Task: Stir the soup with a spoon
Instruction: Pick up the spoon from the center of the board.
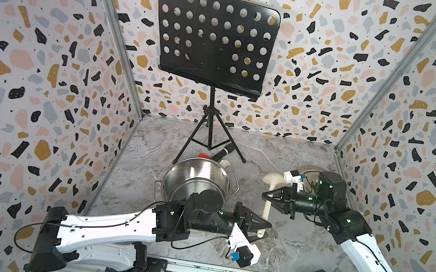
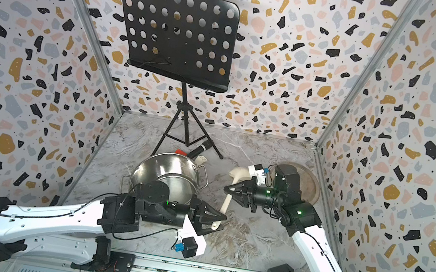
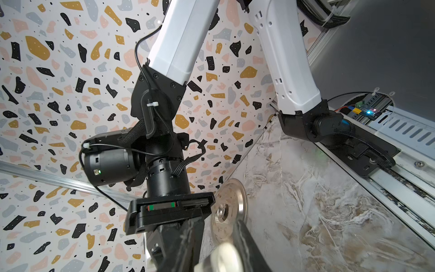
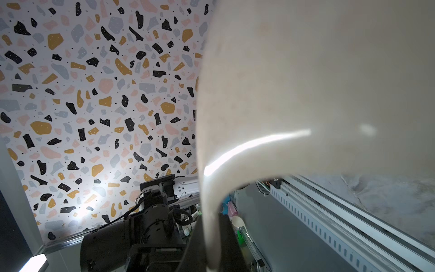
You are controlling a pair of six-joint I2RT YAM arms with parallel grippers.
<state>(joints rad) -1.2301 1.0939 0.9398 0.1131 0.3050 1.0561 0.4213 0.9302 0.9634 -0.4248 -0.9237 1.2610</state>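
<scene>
Gaping pot [image 1: 197, 178], spoon [image 1: 267, 209] outside it

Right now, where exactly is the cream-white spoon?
In both top views the spoon is held to the right of the steel pot, its handle clamped in the right gripper and its handle tip at the left gripper.

The spoon [image 1: 274, 179] is right of the pot [image 1: 192, 174], lid [image 2: 311, 188] seemingly farther right.

Cream spoon [image 1: 267, 211] beside empty steel pot [image 1: 197, 178]
</scene>
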